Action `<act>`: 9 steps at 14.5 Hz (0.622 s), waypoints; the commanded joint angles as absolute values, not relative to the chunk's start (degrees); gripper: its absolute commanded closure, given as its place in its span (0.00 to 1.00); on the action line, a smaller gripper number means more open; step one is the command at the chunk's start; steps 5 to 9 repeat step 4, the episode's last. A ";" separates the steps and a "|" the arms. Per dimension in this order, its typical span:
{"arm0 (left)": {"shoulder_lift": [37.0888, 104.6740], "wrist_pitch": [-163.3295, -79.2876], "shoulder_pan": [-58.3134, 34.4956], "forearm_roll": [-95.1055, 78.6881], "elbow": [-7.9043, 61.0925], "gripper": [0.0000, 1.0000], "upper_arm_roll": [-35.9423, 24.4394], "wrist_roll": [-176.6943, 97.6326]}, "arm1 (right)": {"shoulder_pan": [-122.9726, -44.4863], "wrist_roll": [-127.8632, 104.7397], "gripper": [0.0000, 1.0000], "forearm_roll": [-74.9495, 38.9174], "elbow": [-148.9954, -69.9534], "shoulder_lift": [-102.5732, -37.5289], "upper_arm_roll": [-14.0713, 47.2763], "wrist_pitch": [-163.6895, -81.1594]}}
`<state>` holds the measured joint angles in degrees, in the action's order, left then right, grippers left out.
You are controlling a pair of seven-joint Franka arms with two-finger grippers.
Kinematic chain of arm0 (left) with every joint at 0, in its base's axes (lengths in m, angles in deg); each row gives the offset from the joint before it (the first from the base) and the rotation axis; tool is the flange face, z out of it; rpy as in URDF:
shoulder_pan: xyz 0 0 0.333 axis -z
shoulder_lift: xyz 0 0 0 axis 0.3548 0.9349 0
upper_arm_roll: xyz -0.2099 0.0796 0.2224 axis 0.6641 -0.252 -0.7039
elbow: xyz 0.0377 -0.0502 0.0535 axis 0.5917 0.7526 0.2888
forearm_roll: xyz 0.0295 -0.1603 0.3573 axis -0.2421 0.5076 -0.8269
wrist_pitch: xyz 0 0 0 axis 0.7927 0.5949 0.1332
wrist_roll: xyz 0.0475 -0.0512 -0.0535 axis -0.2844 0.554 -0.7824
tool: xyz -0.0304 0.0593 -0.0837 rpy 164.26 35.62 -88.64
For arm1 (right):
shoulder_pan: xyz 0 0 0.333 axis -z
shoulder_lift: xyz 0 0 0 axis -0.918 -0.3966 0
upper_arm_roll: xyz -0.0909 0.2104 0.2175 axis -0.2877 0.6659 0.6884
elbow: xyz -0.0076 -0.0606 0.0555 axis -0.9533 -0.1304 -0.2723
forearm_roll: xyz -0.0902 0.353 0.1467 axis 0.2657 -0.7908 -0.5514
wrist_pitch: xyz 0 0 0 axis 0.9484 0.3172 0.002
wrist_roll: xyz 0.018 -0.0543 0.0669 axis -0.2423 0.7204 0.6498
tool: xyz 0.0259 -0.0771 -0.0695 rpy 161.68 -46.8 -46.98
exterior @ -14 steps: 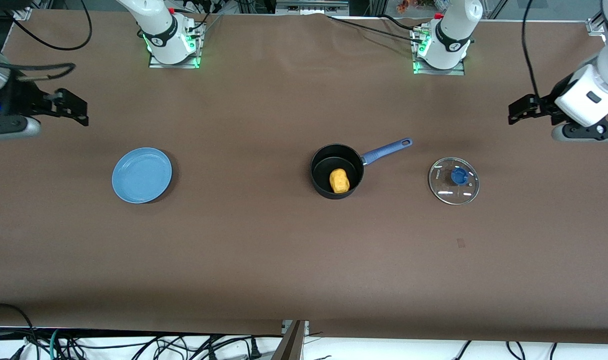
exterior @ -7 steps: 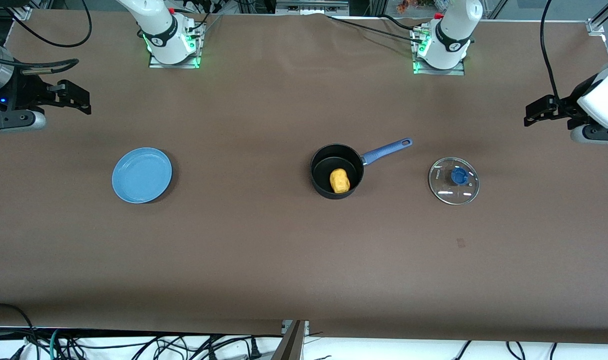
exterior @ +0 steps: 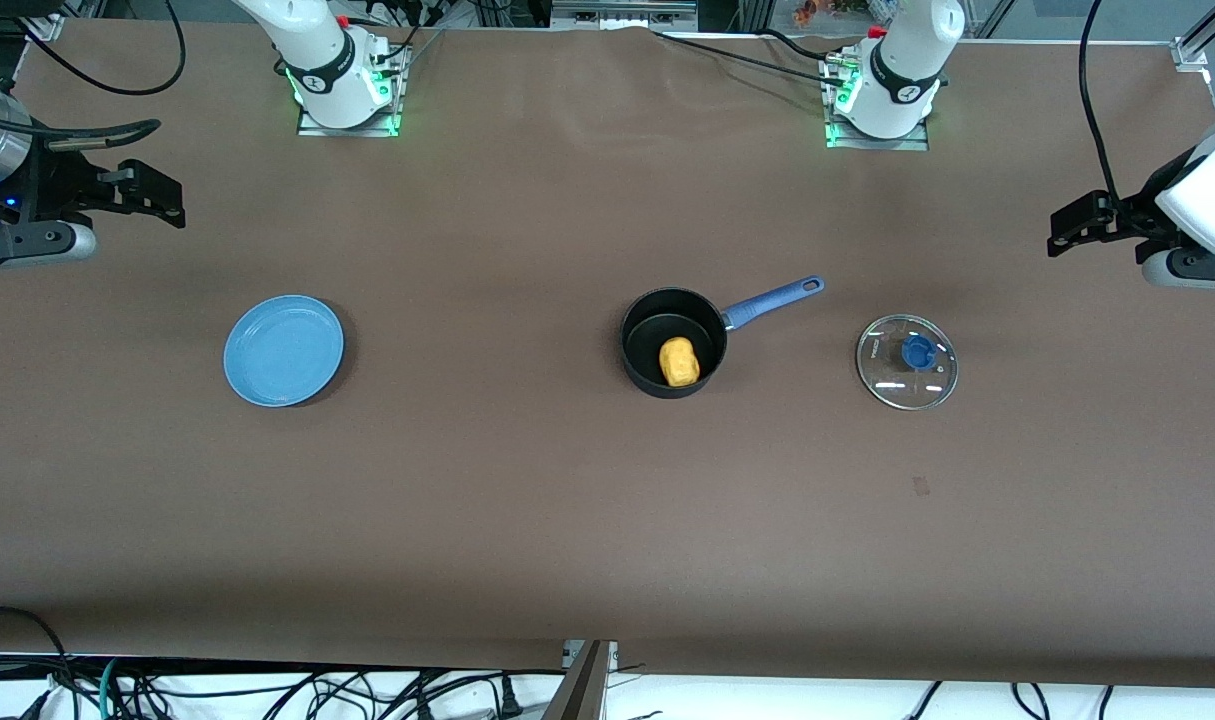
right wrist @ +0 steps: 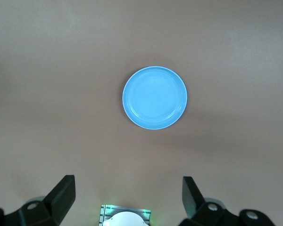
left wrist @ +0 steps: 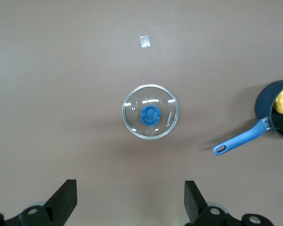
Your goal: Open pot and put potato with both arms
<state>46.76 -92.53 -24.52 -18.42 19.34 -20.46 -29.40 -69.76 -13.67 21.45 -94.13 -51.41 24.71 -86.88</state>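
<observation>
Mid-table, the pot sits w/ the potato inside, lid off beside it. Left gripper & right gripper hang at the table's 2 ends, jaws wide, holding nothing. Only risk imo: an arm swinging back in, clipping the blue handle.

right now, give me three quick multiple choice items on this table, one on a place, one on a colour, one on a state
1. Where is the potato?
A. on the plate
B. in the pot
C. on the lid

2. What colour is the plate?
A. blue
B. red
C. white

3. How is the pot?
A. covered
B. tipped over
C. uncovered

Answers:
1 B: it lies inside the black pot.
2 A: the plate is plain blue.
3 C: the lid lies on the table beside it, toward the left arm's end.
</observation>
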 commanded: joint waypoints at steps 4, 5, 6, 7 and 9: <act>47.63 -92.65 -24.21 -19.05 17.32 0.00 -19.86 -29.48 | -69.62 -13.17 0.00 20.76 -93.60 -51.42 24.78 -86.43; 47.63 -92.65 -24.21 -19.05 17.32 0.00 -19.86 -29.48 | -69.62 -13.17 0.00 20.76 -93.60 -51.42 24.78 -86.43; 47.63 -92.65 -24.21 -19.05 17.32 0.00 -19.86 -29.48 | -69.62 -13.17 0.00 20.76 -93.60 -51.42 24.78 -86.43; 47.63 -92.65 -24.21 -19.05 17.32 0.00 -19.86 -29.48 | -69.62 -13.17 0.00 20.76 -93.60 -51.42 24.78 -86.43; 47.63 -92.65 -24.21 -19.05 17.32 0.00 -19.86 -29.48 | -69.62 -13.17 0.00 20.76 -93.60 -51.42 24.78 -86.43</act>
